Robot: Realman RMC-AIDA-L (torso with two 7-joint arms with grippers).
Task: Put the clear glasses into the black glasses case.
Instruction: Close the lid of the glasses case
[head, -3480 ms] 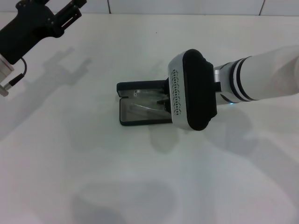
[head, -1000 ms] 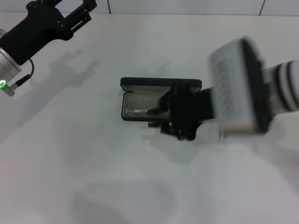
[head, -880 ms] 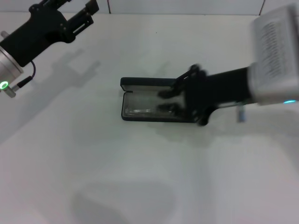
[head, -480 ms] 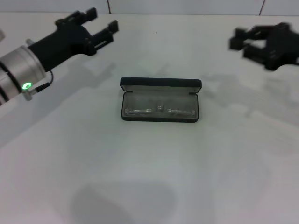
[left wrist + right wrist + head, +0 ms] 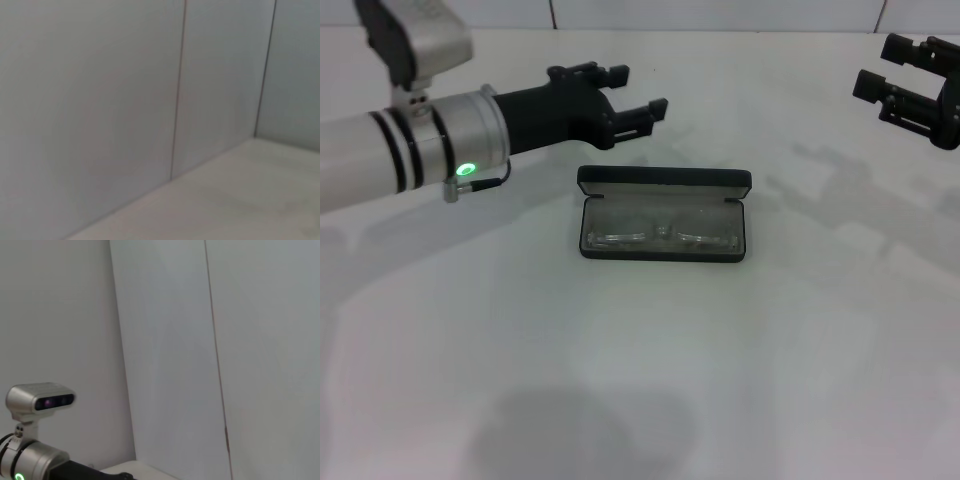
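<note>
The black glasses case point(image 5: 663, 183) lies open at the table's middle, its lid standing up at the far side. The clear glasses point(image 5: 662, 235) rest inside it on the grey lining. My left gripper point(image 5: 638, 92) hovers just behind and left of the case, open and holding nothing, fingers pointing right. At the far right edge my right gripper point(image 5: 883, 68) is raised away from the case, open and empty. The right wrist view shows only the left arm's wrist and camera point(image 5: 40, 399) before a tiled wall.
White tabletop point(image 5: 650, 360) all around the case. A tiled wall point(image 5: 720, 14) runs along the table's far edge and fills the left wrist view.
The right gripper let go of the glasses in the case and pulled back to the far right. The left arm swung in from the far left toward the case lid.
</note>
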